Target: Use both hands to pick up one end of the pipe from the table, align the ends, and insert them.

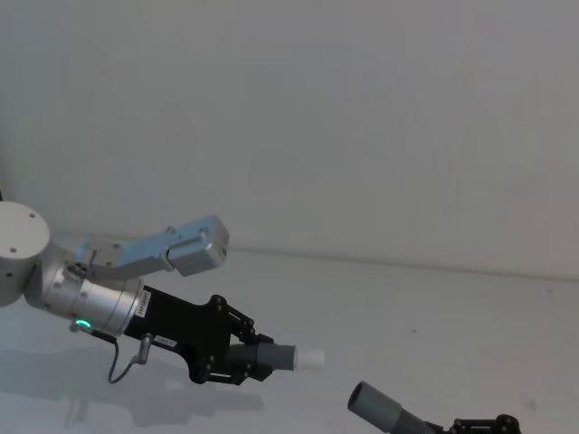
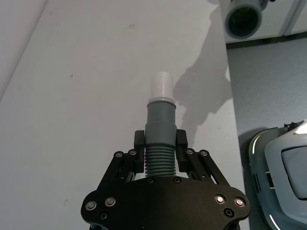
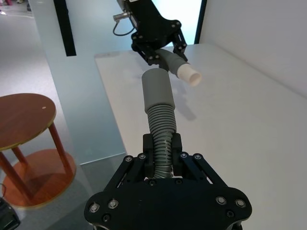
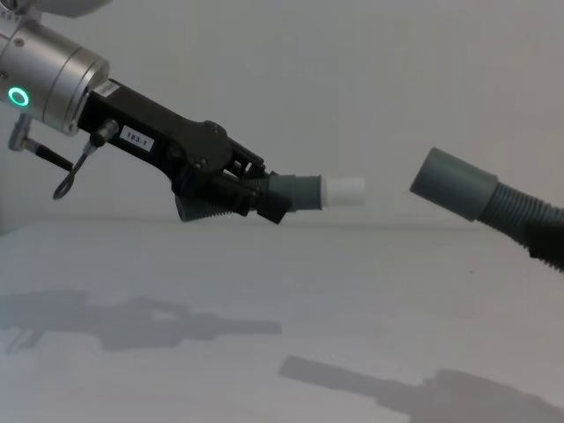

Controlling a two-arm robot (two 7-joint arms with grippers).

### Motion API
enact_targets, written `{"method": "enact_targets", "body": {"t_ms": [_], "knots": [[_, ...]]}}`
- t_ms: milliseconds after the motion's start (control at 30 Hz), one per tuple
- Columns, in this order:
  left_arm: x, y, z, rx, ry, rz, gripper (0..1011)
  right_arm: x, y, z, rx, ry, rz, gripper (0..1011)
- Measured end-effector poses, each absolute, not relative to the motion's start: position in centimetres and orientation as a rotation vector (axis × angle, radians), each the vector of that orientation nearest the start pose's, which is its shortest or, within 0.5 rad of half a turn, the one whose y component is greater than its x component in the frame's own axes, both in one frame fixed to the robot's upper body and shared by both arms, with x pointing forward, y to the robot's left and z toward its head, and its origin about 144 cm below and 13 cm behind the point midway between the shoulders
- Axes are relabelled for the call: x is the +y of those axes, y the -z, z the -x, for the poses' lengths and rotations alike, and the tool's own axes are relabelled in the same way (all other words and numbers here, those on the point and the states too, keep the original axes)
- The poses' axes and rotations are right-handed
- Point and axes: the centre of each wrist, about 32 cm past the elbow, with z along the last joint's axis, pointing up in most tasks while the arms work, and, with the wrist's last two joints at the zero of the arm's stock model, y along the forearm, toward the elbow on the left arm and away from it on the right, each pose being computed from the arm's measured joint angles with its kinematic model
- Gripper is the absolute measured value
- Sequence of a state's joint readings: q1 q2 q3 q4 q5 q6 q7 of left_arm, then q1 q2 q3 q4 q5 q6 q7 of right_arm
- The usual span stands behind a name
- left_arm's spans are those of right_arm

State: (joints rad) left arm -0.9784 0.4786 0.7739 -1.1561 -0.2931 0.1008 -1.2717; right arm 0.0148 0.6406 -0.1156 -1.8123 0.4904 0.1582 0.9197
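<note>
Jaws of left gripper (image 4: 271,201) are clenched on the white-tipped pipe piece (image 4: 304,191), those of right gripper (image 3: 162,143) on the socket piece (image 4: 454,183); the two are held apart above the tabletop (image 4: 220,273).

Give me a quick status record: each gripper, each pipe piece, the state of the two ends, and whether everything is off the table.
left gripper: fingers shut on the ribbed part of the white-tipped piece
right gripper: fingers shut on the ribbed part of the socket piece
ends: facing each other, apart, not inserted
alignment: off; in the chest view the socket is tilted against the tip's line
height: both pieces held above the table, with their shadows below
</note>
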Motion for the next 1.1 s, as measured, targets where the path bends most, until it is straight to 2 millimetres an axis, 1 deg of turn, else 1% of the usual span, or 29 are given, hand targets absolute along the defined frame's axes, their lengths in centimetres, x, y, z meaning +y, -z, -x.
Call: {"method": "enact_targets", "body": {"t_ms": [500, 1100], "knots": [[23.3, -136.1, -64.3, -0.291, 0.063, -0.530, 339, -32.3, -123.9, -45.4, -0.065, 0.498, 0.163, 185], [22.4, -137.3, -64.4, -0.322, 0.091, -0.528, 340, -32.0, -123.6, -45.4, -0.070, 0.517, 0.174, 185]]}}
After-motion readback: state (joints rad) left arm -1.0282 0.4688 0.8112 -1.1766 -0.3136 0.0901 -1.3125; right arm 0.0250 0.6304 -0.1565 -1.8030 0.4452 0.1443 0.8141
